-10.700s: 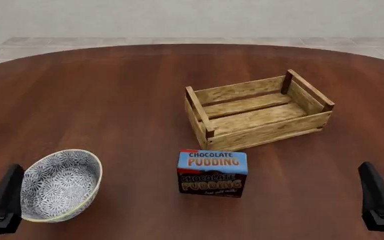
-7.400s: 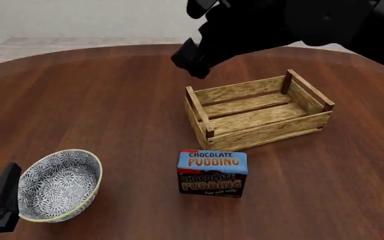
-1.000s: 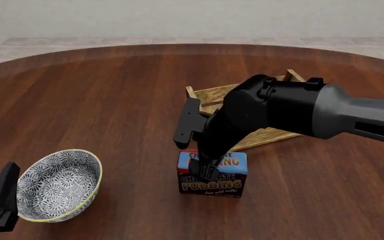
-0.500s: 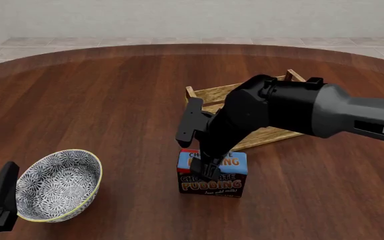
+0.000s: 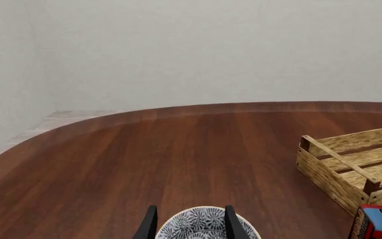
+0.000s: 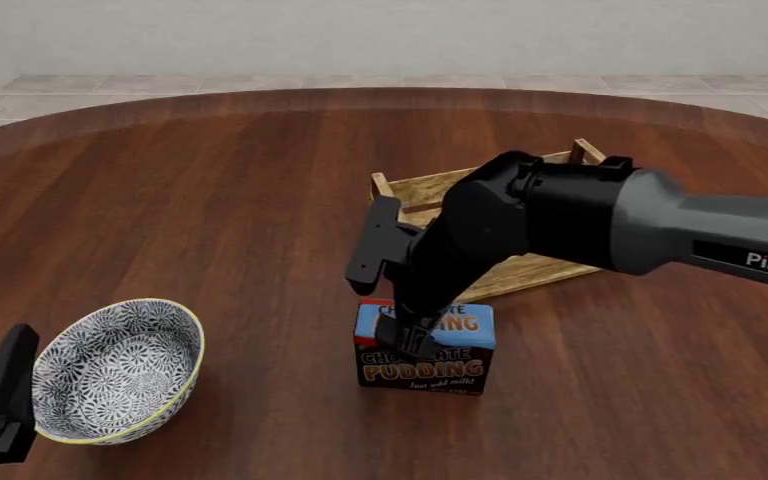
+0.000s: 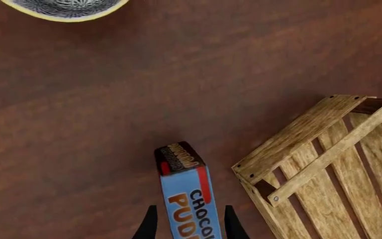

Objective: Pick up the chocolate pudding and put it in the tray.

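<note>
**Right gripper straddling the pudding box**

Chocolate pudding (image 6: 424,345) stands upright mid-table, just beside the tray (image 6: 531,215). Right gripper (image 7: 185,226) jaws spread either side, not clamped. Probably light, stiff cardboard (slick faces): pinch the broad sides. Left gripper (image 5: 188,226) released.

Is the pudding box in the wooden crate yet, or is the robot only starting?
Only starting. The chocolate pudding stands on the table in front of the tray, which holds nothing. The right gripper is down over the box, one of its jaws on each side in the right wrist view; I can't tell if they grip it. Lifting and placing remain. The left gripper waits by the bowl.
</note>
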`<action>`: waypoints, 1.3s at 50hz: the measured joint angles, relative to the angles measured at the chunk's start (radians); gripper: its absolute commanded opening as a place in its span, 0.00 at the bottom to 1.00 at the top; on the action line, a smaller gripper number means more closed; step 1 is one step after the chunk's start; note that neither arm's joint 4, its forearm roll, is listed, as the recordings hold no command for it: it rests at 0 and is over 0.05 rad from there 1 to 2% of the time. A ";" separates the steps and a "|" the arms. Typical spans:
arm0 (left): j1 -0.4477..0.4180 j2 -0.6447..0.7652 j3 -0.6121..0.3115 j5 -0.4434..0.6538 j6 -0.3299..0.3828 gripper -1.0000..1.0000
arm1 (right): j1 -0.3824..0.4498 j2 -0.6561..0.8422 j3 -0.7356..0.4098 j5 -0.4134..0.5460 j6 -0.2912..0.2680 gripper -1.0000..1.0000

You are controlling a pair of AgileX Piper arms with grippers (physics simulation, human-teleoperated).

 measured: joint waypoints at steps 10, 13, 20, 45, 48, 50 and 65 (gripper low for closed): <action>-0.001 0.000 0.002 0.000 0.000 1.00 | -0.004 0.005 -0.002 -0.003 0.003 1.00; -0.002 0.000 0.001 0.001 0.000 1.00 | -0.005 0.005 -0.002 -0.003 0.003 1.00; -0.002 0.000 0.001 0.002 0.000 1.00 | -0.005 0.008 -0.004 -0.005 0.006 1.00; 0.001 0.000 0.003 -0.001 -0.007 1.00 | 0.005 0.033 -0.010 -0.023 0.022 1.00; 0.001 0.000 0.003 0.000 -0.007 1.00 | 0.005 0.034 -0.009 -0.025 0.024 1.00; 0.001 0.000 0.002 0.000 -0.008 1.00 | 0.005 0.035 -0.009 -0.026 0.025 1.00; 0.001 0.000 0.003 -0.002 -0.007 1.00 | 0.007 0.038 -0.005 -0.036 0.034 1.00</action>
